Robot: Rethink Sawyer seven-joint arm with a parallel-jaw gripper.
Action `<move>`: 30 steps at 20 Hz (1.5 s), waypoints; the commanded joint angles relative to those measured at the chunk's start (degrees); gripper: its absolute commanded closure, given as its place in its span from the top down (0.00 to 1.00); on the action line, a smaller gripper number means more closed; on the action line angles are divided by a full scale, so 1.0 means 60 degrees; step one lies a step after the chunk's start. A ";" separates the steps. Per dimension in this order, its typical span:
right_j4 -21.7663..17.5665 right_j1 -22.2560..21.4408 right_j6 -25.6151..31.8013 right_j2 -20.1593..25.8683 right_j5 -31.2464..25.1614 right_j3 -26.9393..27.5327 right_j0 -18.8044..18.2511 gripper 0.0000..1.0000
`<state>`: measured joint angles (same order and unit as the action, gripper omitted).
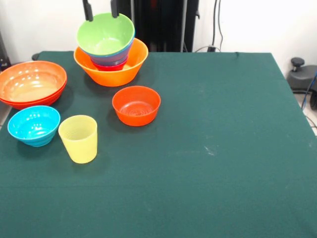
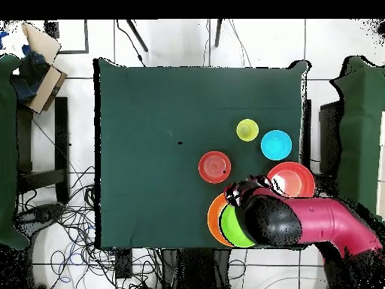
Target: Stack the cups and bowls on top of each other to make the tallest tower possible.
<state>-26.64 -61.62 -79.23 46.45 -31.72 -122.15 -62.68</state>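
The tower stands at the table's far left: a large light-orange bowl holds a red one, a blue bowl and, on top, a lime green bowl tilted toward the camera. My gripper is open, its two fingertips apart at the green bowl's far rim. A small red-orange bowl, a cyan bowl and the pale-yellow cup stand loose in front. From overhead the arm covers part of the green bowl.
A wide orange bowl nested in a red one sits at the left edge, also seen overhead. The green tablecloth stretches to the right. Cables and a black stand lie beyond the table's right edge.
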 commanded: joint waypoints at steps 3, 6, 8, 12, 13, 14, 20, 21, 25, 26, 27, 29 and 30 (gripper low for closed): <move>0.0009 0.1386 0.0308 -0.0267 -0.1984 0.3608 0.1307 1.00; 0.0050 0.1795 0.0302 -0.0350 -0.2509 0.4533 0.1735 1.00; 0.0112 0.2009 0.0386 -0.0355 -0.3014 0.5171 0.2017 1.00; 0.0153 0.2358 0.0502 -0.0370 -0.3527 0.6038 0.2386 1.00; 0.0167 0.2396 0.0444 -0.0363 -0.3272 0.5896 0.2319 1.00; 0.0160 0.2385 0.0406 -0.0359 -0.3092 0.5751 0.2264 1.00; 0.0380 0.0882 0.0158 0.0144 -0.0644 0.1654 0.0383 1.00; 0.0543 0.0582 0.0100 0.0468 -0.0109 0.0936 -0.0109 1.00; 0.0259 0.0240 -0.0282 0.2477 0.2898 -0.0719 -0.1982 1.00; 0.0245 0.0078 -0.0351 0.2671 0.3044 -0.0858 -0.2151 1.00; 0.0230 -0.0083 -0.0420 0.2864 0.3190 -0.0997 -0.2320 1.00; 0.0478 -0.0487 -0.0323 0.3125 0.2835 -0.1201 -0.2499 1.00; 0.0535 -0.0653 -0.0303 0.3142 0.2714 -0.1310 -0.2501 1.00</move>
<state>-23.05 -61.19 -79.23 57.71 -17.52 -118.35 -78.01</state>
